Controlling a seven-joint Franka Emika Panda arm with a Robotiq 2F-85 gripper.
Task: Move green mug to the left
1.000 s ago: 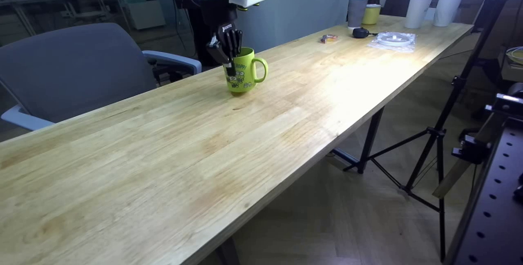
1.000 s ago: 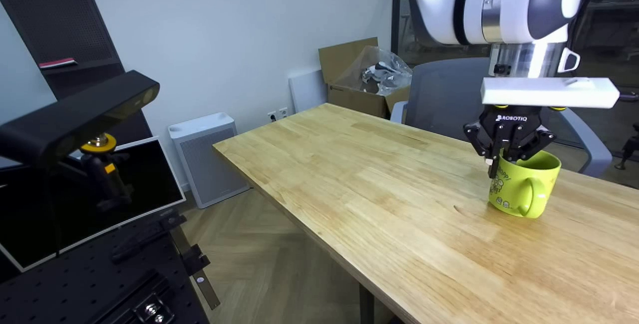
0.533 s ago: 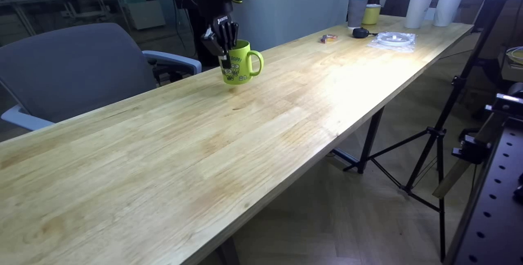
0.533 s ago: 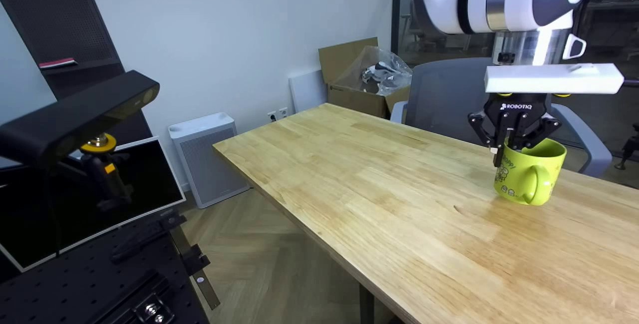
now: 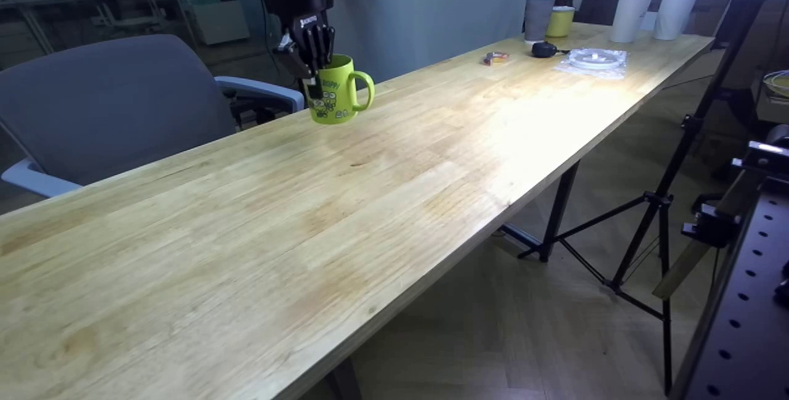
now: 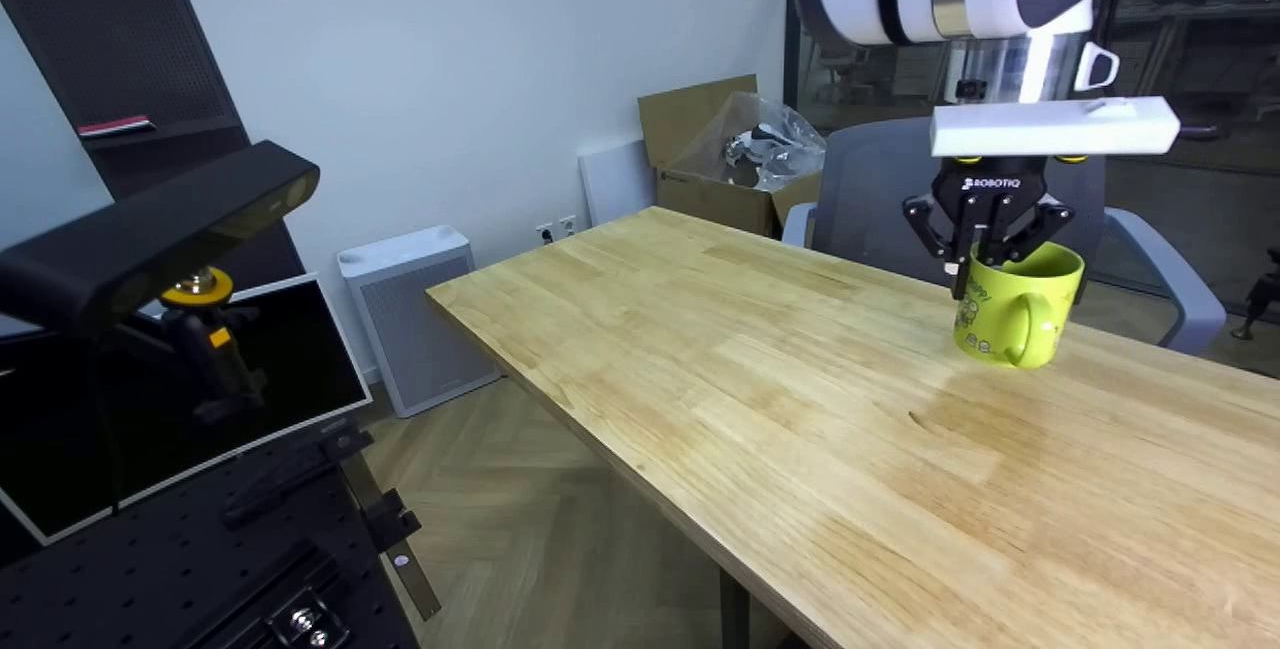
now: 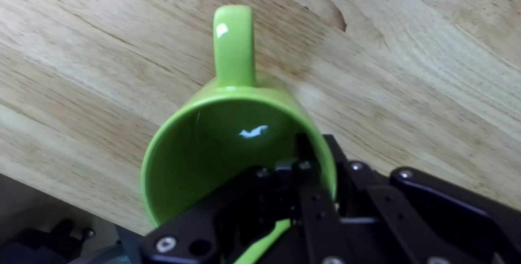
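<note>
The green mug (image 5: 339, 103) is bright lime green with dark printed figures and a loop handle. It hangs upright a little above the wooden table (image 5: 259, 233), near the edge by the chair; it also shows in an exterior view (image 6: 1005, 324). In the wrist view I look down into the mug (image 7: 220, 142), its handle pointing up the picture. My gripper (image 7: 319, 150) is shut on the mug's wall at the rim, with one finger inside and one outside. The gripper also shows in both exterior views (image 5: 317, 82) (image 6: 968, 279). Part of the near rim is hidden behind the fingers.
A grey cup (image 5: 539, 19), a small yellow cup (image 5: 561, 23), two white cups, a black object (image 5: 543, 49) and a plastic-wrapped white disc (image 5: 595, 60) stand at the table's far end. An office chair (image 5: 111, 104) is close to the table edge.
My gripper has lifted the mug off the table. In the last half second both have moved left in both exterior views. The grip on the wall is unchanged.
</note>
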